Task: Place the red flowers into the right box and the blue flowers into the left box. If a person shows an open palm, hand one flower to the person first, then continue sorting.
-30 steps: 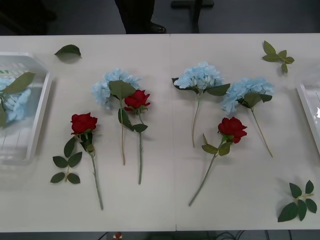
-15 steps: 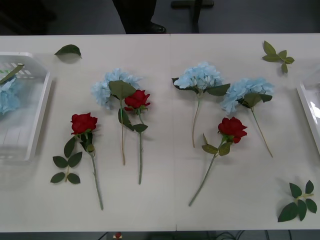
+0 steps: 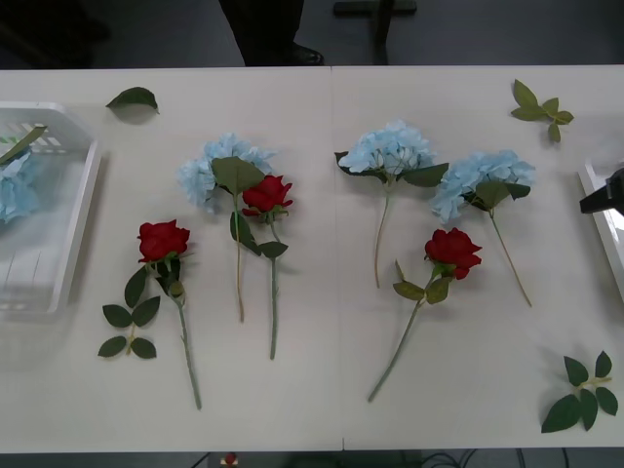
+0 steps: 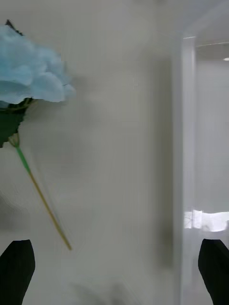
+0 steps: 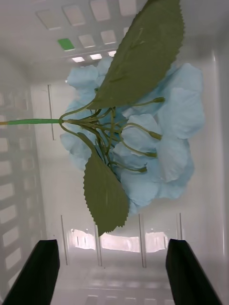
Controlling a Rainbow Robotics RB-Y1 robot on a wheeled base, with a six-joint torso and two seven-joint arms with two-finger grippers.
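Three red flowers (image 3: 163, 239) (image 3: 267, 194) (image 3: 452, 251) lie on the white table among three blue flowers (image 3: 219, 166) (image 3: 390, 148) (image 3: 478, 180). Another blue flower (image 5: 138, 143) (image 3: 12, 185) lies inside the left box (image 3: 78, 244) (image 5: 28, 200). My left gripper (image 5: 112, 271) hovers open over that flower, holding nothing. My right gripper (image 4: 114, 276) (image 3: 604, 197) is open above the table at the right edge, between the rightmost blue flower (image 4: 28, 76) and the rim of the right box (image 4: 188, 143) (image 3: 603, 229). The open palm is out of view.
Loose green leaf sprigs lie at the far left (image 3: 133, 97), far right (image 3: 541, 107), near left (image 3: 132, 327) and near right (image 3: 583, 393). The person (image 3: 263, 29) stands beyond the table's far edge, only legs and a shoe showing.
The blue flower in the left box slid towards the box's left side and settled. A dark part of my right gripper has come into the front view at the right edge.
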